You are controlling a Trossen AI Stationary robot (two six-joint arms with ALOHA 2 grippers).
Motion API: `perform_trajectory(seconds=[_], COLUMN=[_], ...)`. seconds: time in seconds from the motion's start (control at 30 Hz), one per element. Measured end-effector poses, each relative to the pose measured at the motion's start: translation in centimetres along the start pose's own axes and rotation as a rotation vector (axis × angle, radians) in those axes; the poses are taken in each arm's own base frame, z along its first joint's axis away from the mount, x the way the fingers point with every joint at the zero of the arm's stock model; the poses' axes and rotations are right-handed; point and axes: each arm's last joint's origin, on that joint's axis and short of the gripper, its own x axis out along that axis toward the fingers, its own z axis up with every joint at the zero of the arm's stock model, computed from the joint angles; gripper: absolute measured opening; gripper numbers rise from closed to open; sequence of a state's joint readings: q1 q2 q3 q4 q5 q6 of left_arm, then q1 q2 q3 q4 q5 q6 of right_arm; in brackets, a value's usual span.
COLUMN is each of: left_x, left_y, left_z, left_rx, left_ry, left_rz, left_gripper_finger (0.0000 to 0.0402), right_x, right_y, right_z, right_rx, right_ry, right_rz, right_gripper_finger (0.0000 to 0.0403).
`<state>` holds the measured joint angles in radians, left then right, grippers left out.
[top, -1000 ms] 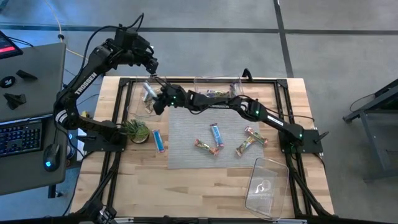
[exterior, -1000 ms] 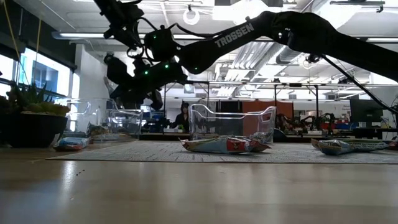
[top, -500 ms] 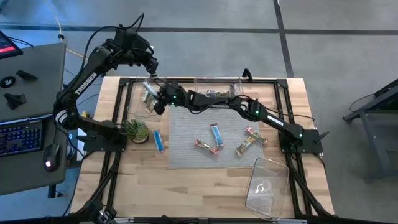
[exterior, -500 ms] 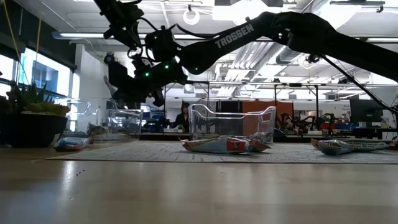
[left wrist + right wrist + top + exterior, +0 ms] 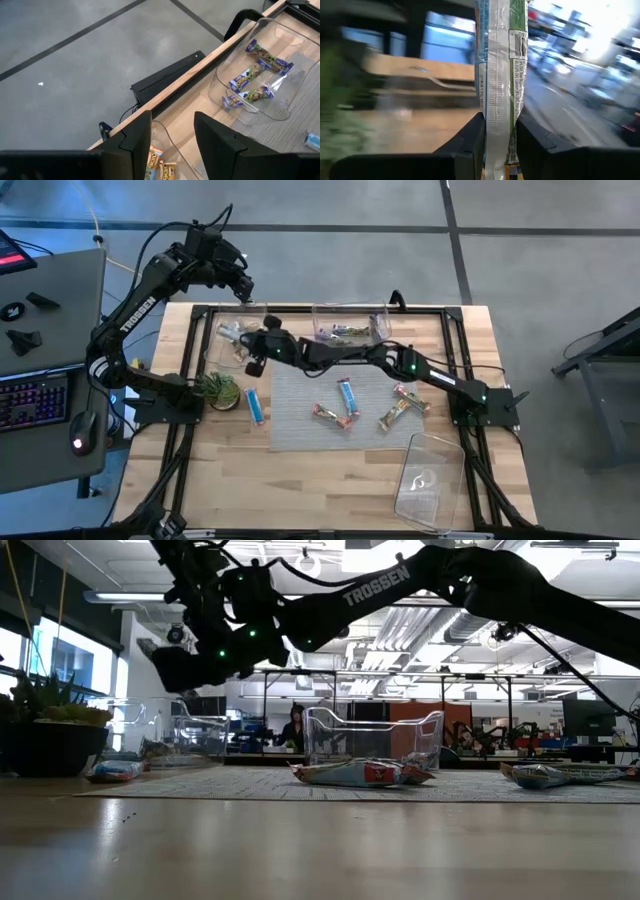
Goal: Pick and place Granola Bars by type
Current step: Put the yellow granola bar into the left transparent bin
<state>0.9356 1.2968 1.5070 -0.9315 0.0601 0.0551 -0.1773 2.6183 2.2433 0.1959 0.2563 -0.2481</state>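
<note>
Since the earlier frames, the right gripper (image 5: pixel 252 352) has turned while hanging above the left clear bin (image 5: pixel 212 352), its fingers pinching an upright green-and-white granola bar (image 5: pixel 500 85). Left gripper (image 5: pixel 172 142) hovers beyond the table's far edge, fingers spread and empty. Purple bars (image 5: pixel 252 80) lie in the far bin (image 5: pixel 383 322); four more bars (image 5: pixel 347 394) lie on the mat, and a blue bar (image 5: pixel 255 406) lies beside it.

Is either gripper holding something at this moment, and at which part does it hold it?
The right gripper holds a green-and-white wrapped granola bar pinched by its lower end between the fingers. The left gripper is open and empty.
</note>
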Motion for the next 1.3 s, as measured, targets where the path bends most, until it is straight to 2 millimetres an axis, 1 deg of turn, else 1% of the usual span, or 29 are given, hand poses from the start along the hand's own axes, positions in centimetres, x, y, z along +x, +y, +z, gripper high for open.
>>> perform_trajectory(seconds=[0.07, 0.13, 0.23, 0.37, 0.57, 0.73, 0.8, 0.87, 0.9, 0.97, 1.07, 1.13, 1.2, 1.3], left_x=[0.0, 0.0, 0.0, 0.0, 0.0, 0.0, 0.0, 0.0, 0.0, 0.0, 0.0, 0.0, 0.0, 0.0], left_y=[0.0, 0.0, 0.0, 0.0, 0.0, 0.0, 0.0, 0.0, 0.0, 0.0, 0.0, 0.0, 0.0, 0.0], left_z=[0.0, 0.0, 0.0, 0.0, 0.0, 0.0, 0.0, -0.1, -0.1, -0.1, -0.2, -0.2, -0.3, -0.3], left_rx=[0.0, 0.0, 0.0, 0.0, 0.0, 0.001, 0.003, 0.007, 0.008, 0.009, 0.008, 0.009, 0.008, 0.009], left_ry=[0.0, 0.0, 0.0, 0.0, 0.0, 0.002, 0.005, 0.007, 0.007, 0.009, 0.02, 0.024, 0.029, 0.03], left_rz=[0.0, 0.0, 0.0, -0.001, 0.0, 0.0, -0.001, 0.0, 0.0, 0.006, 0.007, 0.01, 0.01, 0.01], left_gripper_finger=[0.0145, 0.0145, 0.0145, 0.0145, 0.0145, 0.0145, 0.0145, 0.0145, 0.0145, 0.0145, 0.0145, 0.0145, 0.0145, 0.0145], right_x=[0.1, 0.4, 0.9, 1.3, 1.5, 1.5, 1.2, 0.7, 0.2, -1.3, -4.5, -7.2, -10.1, -15.2], right_y=[-0.1, -0.3, -0.9, -1.5, -1.0, -1.2, -1.4, -1.7, -1.9, -2.4, -3.2, -3.7, -4.2, -5.4], right_z=[0.0, -0.5, -1.7, -2.7, -3.4, -2.8, -2.0, -0.5, 0.6, 3.4, 7.8, 9.8, 11.2, 13.7], right_rx=[0.038, 0.129, 0.263, 0.275, 0.256, 0.258, 0.254, 0.253, 0.249, 0.206, 0.15, 0.154, 0.162, 0.197], right_ry=[-0.025, -0.029, -0.007, 0.014, 0.022, -0.046, -0.048, -0.062, -0.06, -0.044, 0.032, 0.157, 0.31, 0.477], right_rz=[0.099, 0.165, 0.165, 0.151, 0.155, 0.146, 0.16, 0.167, 0.17, 0.182, 0.22, 0.252, 0.279, 0.262], right_gripper_finger=[0.0079, 0.0079, 0.0081, 0.01, 0.0136, 0.0161, 0.0164, 0.0162, 0.0159, 0.0151, 0.0136, 0.013, 0.0126, 0.0125])
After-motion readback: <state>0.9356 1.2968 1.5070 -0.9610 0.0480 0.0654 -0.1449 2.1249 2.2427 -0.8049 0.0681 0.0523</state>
